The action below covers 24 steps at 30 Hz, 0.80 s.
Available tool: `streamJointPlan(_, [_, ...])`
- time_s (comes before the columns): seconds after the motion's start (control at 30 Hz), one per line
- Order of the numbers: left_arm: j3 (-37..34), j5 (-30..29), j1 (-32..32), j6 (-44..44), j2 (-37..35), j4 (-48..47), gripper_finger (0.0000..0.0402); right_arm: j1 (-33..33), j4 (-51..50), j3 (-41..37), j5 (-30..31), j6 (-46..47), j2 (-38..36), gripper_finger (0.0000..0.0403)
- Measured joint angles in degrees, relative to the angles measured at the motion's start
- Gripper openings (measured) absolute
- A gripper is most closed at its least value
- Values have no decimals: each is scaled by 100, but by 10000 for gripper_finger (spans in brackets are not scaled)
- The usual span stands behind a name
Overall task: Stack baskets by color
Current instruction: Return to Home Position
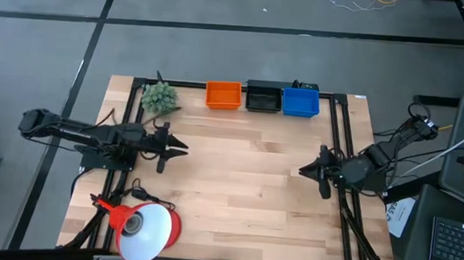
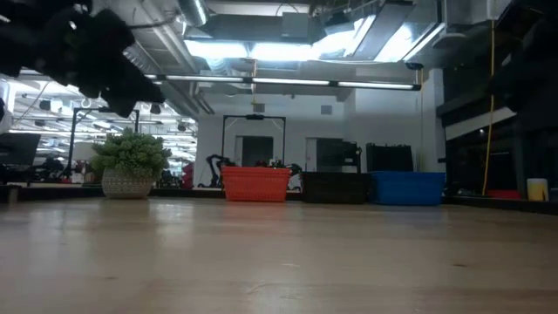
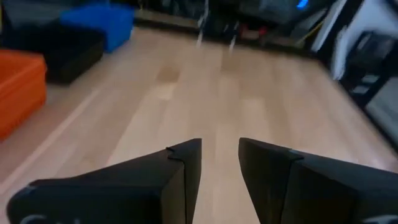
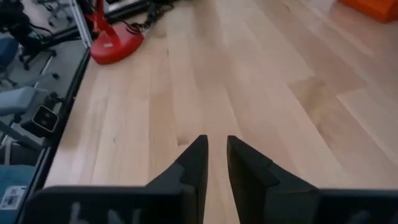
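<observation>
Three colour groups stand in one row with the small green potted plant. The orange plastic baskets are just beside the plant, the black plastic baskets come next, and the blue plastic baskets sit farthest from it, touching the black.

- You will see each colour as a single footprint from above. How many trays are nested in each cannot be counted from these views.
- No loose basket shows anywhere else on the pale wooden table. Sorting looks finished.

Arms:
- Left gripper hangs near the plant, on its side toward the table's middle. Its fingers stand a little apart, with bare wood showing through the gap and nothing held.
- Right gripper is well apart from the plant, past the blue end of the row. Its fingers leave only a narrow slit, also empty.
- Both grippers point inward over open table, clear of the baskets.

The red-orange cone lamp stands well apart from the plant, beyond the left arm, and is no part of the job.

Judgement: what is left for you is parking both arms, with no more picking. Check the pile heights in person if the count matters.
</observation>
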Motion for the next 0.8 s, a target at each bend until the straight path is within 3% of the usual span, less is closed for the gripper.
streamJointPlan(0.43, [-880, -285, -27, 2, -1632, 11, 99, 0, 15, 9, 149, -1145, -824, 59])
streamJointPlan(0.67, [-880, -290, -27, -38, -1863, -22, 99, 0, 84, -188, 121, -1966, -1515, 59])
streamJointPlan(0.8, [-880, -284, -27, -131, -1856, -23, 98, 0, 797, -529, -111, -2294, -1893, 59])
